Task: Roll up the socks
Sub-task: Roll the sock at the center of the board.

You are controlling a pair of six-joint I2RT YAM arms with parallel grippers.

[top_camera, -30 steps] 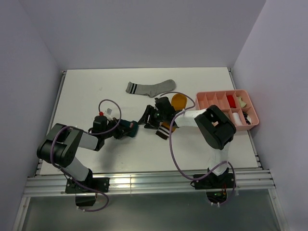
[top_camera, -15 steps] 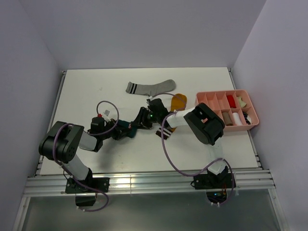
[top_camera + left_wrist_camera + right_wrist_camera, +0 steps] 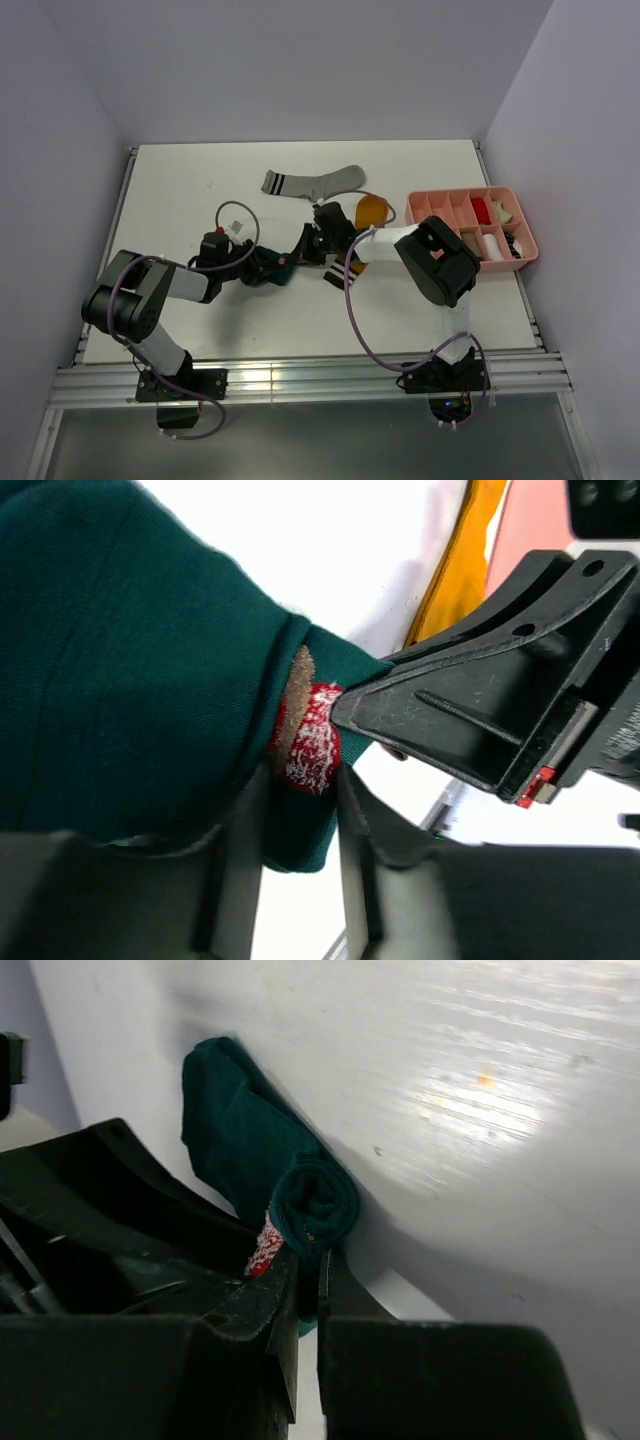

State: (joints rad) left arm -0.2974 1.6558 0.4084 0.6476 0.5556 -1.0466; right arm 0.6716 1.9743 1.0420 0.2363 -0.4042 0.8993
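Top view: the teal sock (image 3: 270, 268) lies mid-tabletop (image 3: 180, 190), bunched between my left gripper (image 3: 252, 265) and right gripper (image 3: 303, 252). The grey striped sock (image 3: 315, 181) lies flat farther back, the mustard sock near it. The mustard sock (image 3: 372, 210) lies unrolled, partly hidden by the right arm (image 3: 400, 245). The pink compartment tray (image 3: 463, 191) at the right holds small bundles (image 3: 483, 208). None of the three loose socks is rolled up.

Left wrist view: my left jaws stand a little apart with teal fabric in the gap. I can't tell if they pinch it or only bracket it. The right gripper's tip touches the red-white print (image 3: 310, 740) at the sock's edge.

Right wrist view: my right jaws are pressed almost together, pinching the teal sock just under its rolled end (image 3: 315, 1200). The rest of that sock lies flat on the tabletop behind it.

My read: the teal roll is well under way. The grey and mustard socks are not started, so the task is at an early stage.
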